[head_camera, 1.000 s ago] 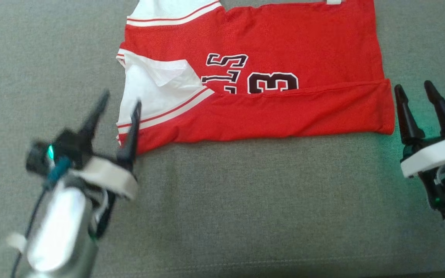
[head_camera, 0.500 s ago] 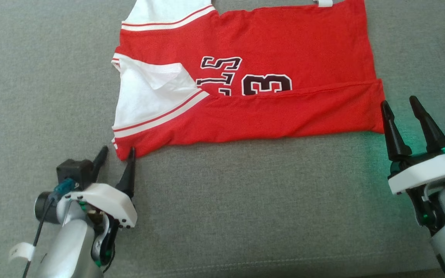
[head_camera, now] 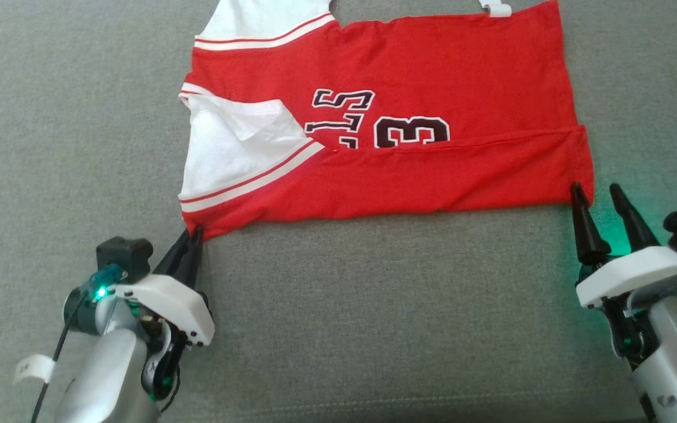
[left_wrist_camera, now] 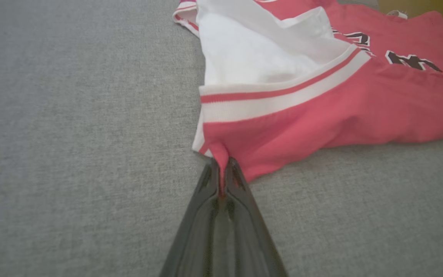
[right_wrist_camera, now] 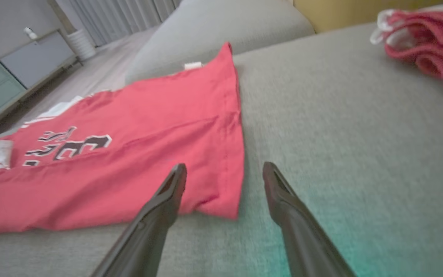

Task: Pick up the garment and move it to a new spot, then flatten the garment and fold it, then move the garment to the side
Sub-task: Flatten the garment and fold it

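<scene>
Noted black "3" [head_camera: 412, 130] on jersey [head_camera: 432, 70], lettering beside it half folded under, left gripper [left_wrist_camera: 223, 163] clamped on one corner, right gripper [right_wrist_camera: 224, 165] spread at another, red cloth [right_wrist_camera: 429, 42] well apart.

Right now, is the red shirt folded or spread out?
Partly folded: the shirt has its near edge doubled over, half covering the number.

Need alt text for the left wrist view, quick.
The left gripper is shut on the near corner of a red jersey with white trim and dark numbers. The jersey lies partly folded on a grey fabric surface.
</scene>
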